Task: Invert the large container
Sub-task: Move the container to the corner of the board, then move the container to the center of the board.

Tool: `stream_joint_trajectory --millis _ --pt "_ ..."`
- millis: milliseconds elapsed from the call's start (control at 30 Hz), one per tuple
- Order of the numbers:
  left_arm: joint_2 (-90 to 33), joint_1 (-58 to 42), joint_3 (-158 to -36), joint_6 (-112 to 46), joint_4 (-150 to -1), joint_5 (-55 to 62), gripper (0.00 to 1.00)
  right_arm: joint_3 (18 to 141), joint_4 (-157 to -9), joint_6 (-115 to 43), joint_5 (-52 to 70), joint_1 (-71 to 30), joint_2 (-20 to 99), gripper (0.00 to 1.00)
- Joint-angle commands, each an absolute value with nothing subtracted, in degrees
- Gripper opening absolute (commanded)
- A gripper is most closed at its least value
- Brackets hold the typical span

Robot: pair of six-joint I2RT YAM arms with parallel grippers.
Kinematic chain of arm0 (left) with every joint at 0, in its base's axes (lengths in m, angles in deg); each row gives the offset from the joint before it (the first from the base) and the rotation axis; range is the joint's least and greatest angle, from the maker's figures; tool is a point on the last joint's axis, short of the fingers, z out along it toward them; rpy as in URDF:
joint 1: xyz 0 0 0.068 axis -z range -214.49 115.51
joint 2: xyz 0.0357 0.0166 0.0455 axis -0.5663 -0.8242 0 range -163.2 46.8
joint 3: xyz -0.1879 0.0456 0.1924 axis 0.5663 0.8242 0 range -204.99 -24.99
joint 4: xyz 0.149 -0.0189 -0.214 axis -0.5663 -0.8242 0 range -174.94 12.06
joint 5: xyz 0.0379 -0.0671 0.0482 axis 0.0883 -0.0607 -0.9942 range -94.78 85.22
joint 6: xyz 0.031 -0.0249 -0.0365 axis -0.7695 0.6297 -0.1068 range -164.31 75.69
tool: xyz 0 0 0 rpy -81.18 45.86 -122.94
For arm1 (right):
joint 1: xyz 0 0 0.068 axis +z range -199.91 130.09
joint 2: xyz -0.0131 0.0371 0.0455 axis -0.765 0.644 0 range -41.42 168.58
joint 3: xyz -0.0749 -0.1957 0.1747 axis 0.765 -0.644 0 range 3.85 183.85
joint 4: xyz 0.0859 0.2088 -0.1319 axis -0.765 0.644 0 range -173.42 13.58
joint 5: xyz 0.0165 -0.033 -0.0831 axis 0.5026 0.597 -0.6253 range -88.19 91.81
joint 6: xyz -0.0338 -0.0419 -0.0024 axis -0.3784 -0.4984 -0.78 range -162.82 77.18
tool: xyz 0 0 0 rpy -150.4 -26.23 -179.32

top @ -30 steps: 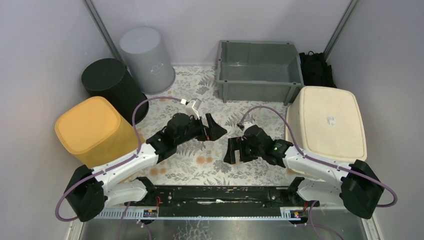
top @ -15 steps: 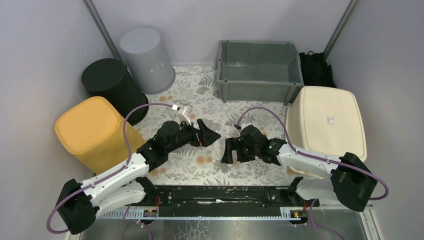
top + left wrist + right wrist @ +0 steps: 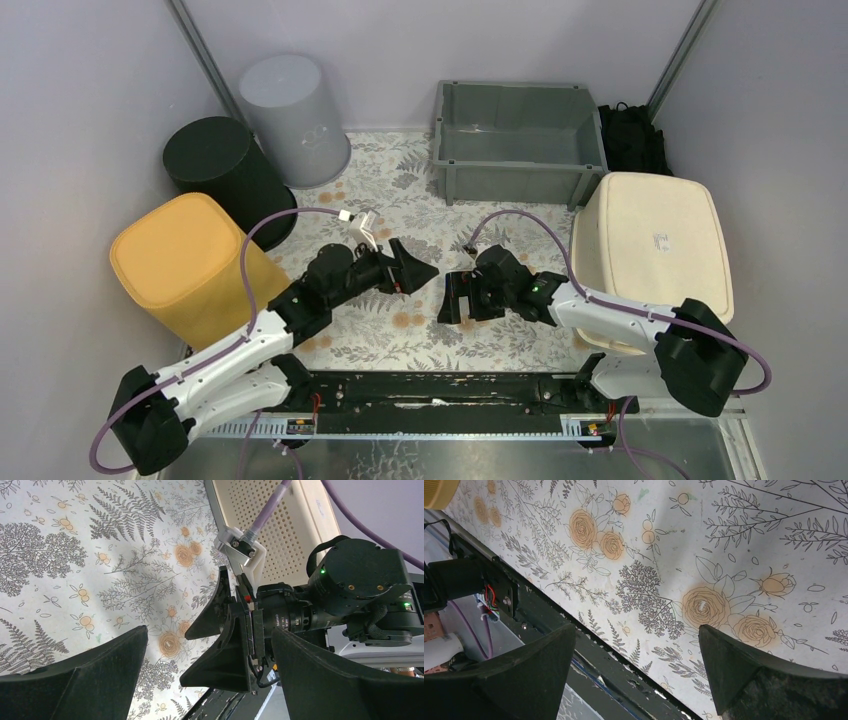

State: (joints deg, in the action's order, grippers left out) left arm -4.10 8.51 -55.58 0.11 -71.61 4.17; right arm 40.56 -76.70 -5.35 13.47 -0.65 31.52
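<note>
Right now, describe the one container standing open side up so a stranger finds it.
Go to the far edge of the floral table. Right of centre sits the grey rectangular crate, beyond the cream tub. That tub, the yellow bin, black bin and pale round bin are inverted; it alone is open on top.

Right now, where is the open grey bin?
In the top view, the grey bin sits at the far side, right of centre, just beyond the cream container.
</note>
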Motion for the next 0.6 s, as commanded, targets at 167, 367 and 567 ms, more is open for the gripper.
stream_joint_trajectory --millis 167,367,567 --pt "-2.2 8.0 -54.9 0.5 -70.7 4.1 1.00 38.5 -80.4 -3.5 14.3 -0.2 28.2 1.00" --pt "-2.2 7.9 -55.0 0.6 -71.2 4.3 1.00 37.5 -81.3 -3.3 14.4 -0.1 28.1 0.99" --pt "-2.6 7.8 -54.5 0.8 -70.9 4.3 1.00 36.6 -81.9 -2.8 14.6 -0.2 27.7 0.99"
